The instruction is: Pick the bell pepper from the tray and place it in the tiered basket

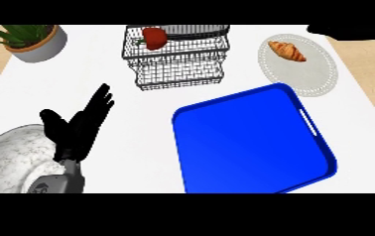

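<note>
A red bell pepper (153, 37) lies in the upper tier of the black wire tiered basket (179, 66) at the back middle of the counter. The blue tray (253, 143) at the front right holds nothing. My left hand (79, 126) shows at the lower left, open with straight fingers pointing up and away, well apart from basket and tray. A dark shape at the top right edge may be my right hand (338, 30), far from the tray; only a sliver of it shows.
A white plate (316, 74) with a croissant (288, 50) sits at the back right. A potted plant (33, 40) stands at the back left. A speckled grey bowl (22, 153) lies under my left forearm at the lower left.
</note>
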{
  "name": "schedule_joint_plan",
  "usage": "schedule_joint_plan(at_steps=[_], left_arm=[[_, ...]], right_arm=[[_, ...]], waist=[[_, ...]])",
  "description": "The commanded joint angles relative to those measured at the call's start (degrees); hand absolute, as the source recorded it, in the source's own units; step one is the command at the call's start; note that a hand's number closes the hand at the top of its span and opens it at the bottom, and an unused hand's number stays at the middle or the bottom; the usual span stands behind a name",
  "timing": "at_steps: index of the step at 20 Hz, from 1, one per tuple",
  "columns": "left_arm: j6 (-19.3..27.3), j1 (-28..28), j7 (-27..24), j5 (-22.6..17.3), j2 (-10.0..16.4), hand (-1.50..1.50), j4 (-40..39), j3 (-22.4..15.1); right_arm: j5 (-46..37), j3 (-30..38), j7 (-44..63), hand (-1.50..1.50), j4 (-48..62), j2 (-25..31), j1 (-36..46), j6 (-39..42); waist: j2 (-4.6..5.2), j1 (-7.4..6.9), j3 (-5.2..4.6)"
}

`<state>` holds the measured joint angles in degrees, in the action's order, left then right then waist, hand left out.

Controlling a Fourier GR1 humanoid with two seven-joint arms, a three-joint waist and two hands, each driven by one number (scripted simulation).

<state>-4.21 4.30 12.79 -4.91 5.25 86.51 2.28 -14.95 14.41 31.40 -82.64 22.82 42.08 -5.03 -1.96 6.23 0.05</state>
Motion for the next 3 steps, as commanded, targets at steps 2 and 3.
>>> schedule_joint_plan(at_steps=[2,3], left_arm=[[0.8,0.9,0.7,0.8,-0.3,0.00,0.4,-0.5],[-0.4,-1.7,-1.6,-0.1,-0.2,0.00,0.6,0.0]], right_arm=[[9.3,7.4,4.4,-1.50,-18.1,6.8,-13.1,8.7],[11.2,9.7,4.4,-1.50,-20.9,8.0,-16.6,10.3]], waist=[[0.43,-0.34,0.00],[0.58,-1.08,-0.02]])
